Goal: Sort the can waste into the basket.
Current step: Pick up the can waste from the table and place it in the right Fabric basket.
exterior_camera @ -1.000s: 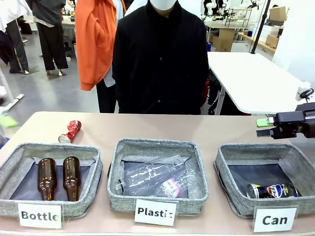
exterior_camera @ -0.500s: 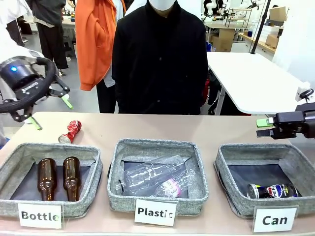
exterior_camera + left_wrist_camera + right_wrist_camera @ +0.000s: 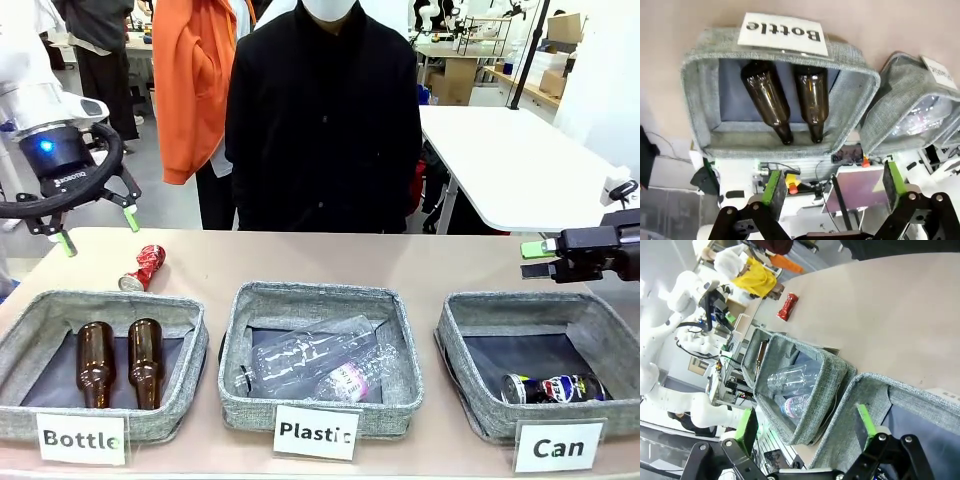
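We find the left end effector (image 3: 98,231) hanging over the far left of the table (image 3: 300,262), fingers spread wide and empty. The crushed red-and-white can (image 3: 143,267) lies on its side on the bare table just right of it, close beyond the far wall of the "Bottle" basket (image 3: 110,302). The right end effector (image 3: 536,258) is likewise spread and empty, held above the far rim of the "Can" basket (image 3: 520,301), where the black-and-blue can (image 3: 552,388) already lies. We judge four hazards. The can's crumpled, uneven sides may twist or squirt from the pads on closing. A descending finger may snag the felt wall beside it. The carry to the far-right basket crosses the "Bottle" and "Plastic" basket (image 3: 320,296) openings, so a weak grip would drop the can into the wrong one. The right arm stationed at the destination could obstruct the left arm's arrival.
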Action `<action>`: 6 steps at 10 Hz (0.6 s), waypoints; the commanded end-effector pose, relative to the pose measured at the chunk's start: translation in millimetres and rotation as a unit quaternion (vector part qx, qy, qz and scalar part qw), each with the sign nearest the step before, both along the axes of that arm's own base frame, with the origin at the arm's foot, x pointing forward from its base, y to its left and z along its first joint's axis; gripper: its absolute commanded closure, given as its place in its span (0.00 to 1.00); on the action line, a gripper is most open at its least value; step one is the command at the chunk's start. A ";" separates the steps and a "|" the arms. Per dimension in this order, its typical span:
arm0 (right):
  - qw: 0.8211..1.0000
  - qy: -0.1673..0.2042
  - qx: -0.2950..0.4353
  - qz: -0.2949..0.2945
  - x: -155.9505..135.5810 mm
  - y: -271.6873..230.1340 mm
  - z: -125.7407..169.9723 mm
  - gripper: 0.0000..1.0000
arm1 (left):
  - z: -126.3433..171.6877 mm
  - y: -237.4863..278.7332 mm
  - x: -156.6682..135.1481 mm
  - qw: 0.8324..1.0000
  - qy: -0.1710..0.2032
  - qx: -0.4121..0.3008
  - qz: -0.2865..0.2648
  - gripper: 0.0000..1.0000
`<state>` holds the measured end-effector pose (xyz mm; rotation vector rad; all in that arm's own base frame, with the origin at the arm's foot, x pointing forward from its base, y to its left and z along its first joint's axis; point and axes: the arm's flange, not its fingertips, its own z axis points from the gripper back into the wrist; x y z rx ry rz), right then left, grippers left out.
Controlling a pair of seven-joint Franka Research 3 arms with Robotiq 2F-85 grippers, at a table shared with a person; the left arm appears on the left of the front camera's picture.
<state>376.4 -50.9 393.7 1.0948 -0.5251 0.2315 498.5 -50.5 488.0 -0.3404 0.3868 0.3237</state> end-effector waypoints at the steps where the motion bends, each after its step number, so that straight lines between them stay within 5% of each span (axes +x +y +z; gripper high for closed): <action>1: 1.000 -0.006 0.002 -0.010 -6.2 4.2 -1.9 0.00 | 2.1 0.6 1.9 1.000 -0.013 0.008 -0.002 0.00; 2: 1.000 -0.006 0.002 -0.010 -6.2 4.2 -1.9 0.00 | -3.7 -1.6 8.7 0.999 -0.004 0.016 -0.041 0.00; 3: 1.000 -0.006 0.002 -0.010 -6.2 4.2 -1.9 0.00 | -13.0 4.1 32.1 0.999 -0.020 0.033 -0.024 0.00; 6: 1.000 -0.006 0.002 -0.010 -6.2 4.2 -1.9 0.00 | -45.1 5.9 51.0 0.972 -0.215 0.088 -0.034 0.00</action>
